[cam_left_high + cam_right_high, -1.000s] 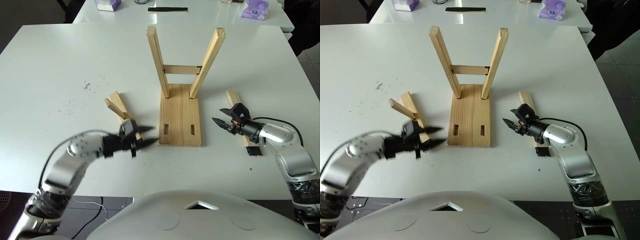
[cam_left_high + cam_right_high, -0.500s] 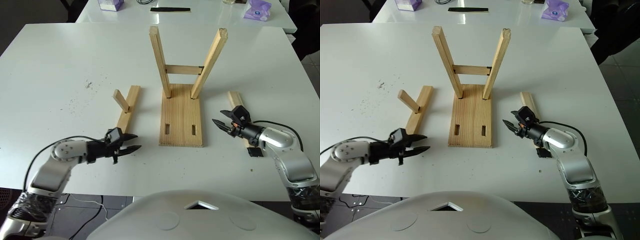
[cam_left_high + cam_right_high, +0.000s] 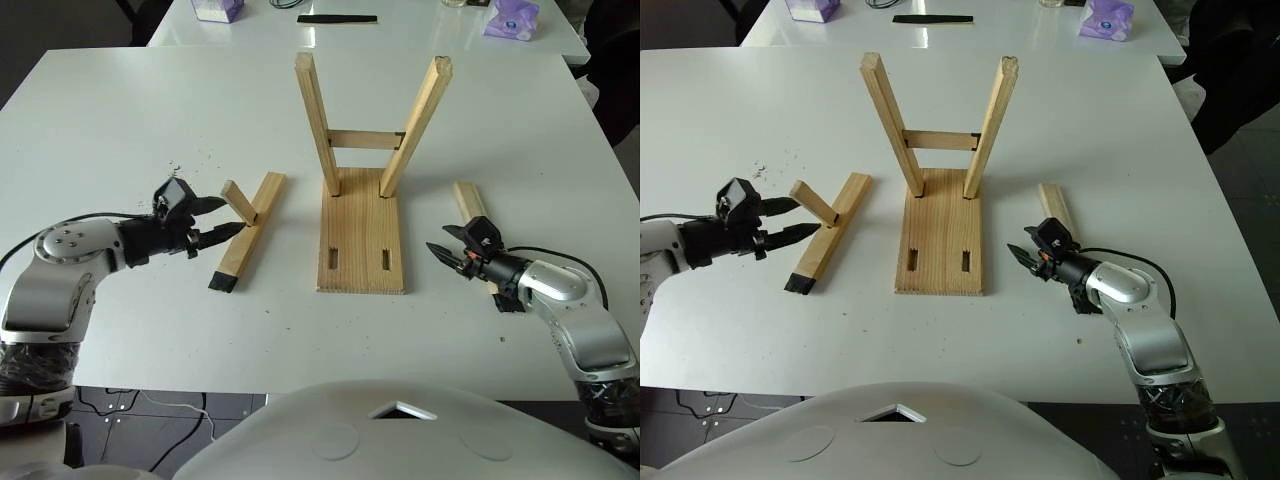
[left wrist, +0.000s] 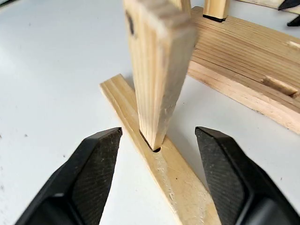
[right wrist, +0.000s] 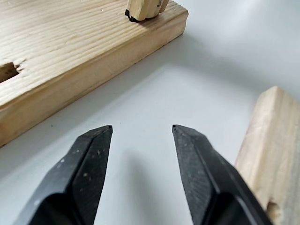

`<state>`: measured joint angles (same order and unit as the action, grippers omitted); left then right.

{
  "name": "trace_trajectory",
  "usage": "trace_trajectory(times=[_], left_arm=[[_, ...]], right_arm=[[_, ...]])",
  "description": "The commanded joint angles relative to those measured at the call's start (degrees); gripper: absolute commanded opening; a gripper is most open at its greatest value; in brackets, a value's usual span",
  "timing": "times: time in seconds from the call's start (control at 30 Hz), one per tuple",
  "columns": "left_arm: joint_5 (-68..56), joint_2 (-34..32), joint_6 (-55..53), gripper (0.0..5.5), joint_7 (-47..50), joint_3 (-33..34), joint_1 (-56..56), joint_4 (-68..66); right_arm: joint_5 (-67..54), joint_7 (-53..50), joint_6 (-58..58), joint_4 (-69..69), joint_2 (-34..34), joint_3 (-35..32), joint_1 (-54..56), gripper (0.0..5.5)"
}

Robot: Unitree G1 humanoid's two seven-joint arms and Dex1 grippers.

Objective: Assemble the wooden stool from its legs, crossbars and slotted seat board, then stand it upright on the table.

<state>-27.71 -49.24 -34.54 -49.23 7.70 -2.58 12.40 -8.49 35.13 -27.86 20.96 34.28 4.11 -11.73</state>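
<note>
The slotted seat board [image 3: 362, 262] lies flat mid-table. Two legs [image 3: 318, 120] joined by a crossbar [image 3: 364, 139] stand plugged into its far end, and two slots near its front are empty. To its left lies a loose leg [image 3: 250, 238] with a short crossbar stub [image 3: 238, 200] sticking up. My left gripper [image 3: 232, 215] is open, its fingers either side of that stub [image 4: 157, 70] without touching it. Another loose leg [image 3: 466, 205] lies to the right of the board. My right gripper [image 3: 436, 238] is open and empty, low between that leg [image 5: 265, 150] and the board [image 5: 70, 61].
Dark crumbs [image 3: 175, 170] dot the table to the left. A second table behind holds purple boxes [image 3: 510, 18] and a black strip [image 3: 337, 18]. The table's front edge runs under both arms.
My left gripper swung from the seat board's front left corner out to the left and up to the crossbar stub. The loose left leg turned and now lies flat. My right gripper barely shifted.
</note>
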Motion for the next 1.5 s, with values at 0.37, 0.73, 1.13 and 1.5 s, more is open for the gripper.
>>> trace_trajectory(times=[0.37, 0.73, 1.13, 1.5], left_arm=[[3.8, 2.7, -13.8, 3.59, 12.1, -4.6, -2.7, 7.1], [11.5, 2.5, -2.9, 3.14, 9.8, -9.8, -8.0, 1.8], [10.0, 6.5, 3.0, 2.01, 8.5, -7.1, -1.1, -8.9], [-27.0, 9.7, -3.6, 2.01, 0.6, 14.5, 20.6, -0.8]], right_arm=[[0.7, -1.4, 0.2, 1.5, -0.1, -0.5, -2.3, 2.35], [1.1, -2.4, 0.2, 1.9, -0.6, 0.1, -3.4, 2.35], [1.4, -1.8, 0.4, 0.7, -0.2, 0.6, -1.4, 2.35], [-17.7, 4.1, -2.5, 11.8, -2.1, -9.2, 5.8, 2.35]])
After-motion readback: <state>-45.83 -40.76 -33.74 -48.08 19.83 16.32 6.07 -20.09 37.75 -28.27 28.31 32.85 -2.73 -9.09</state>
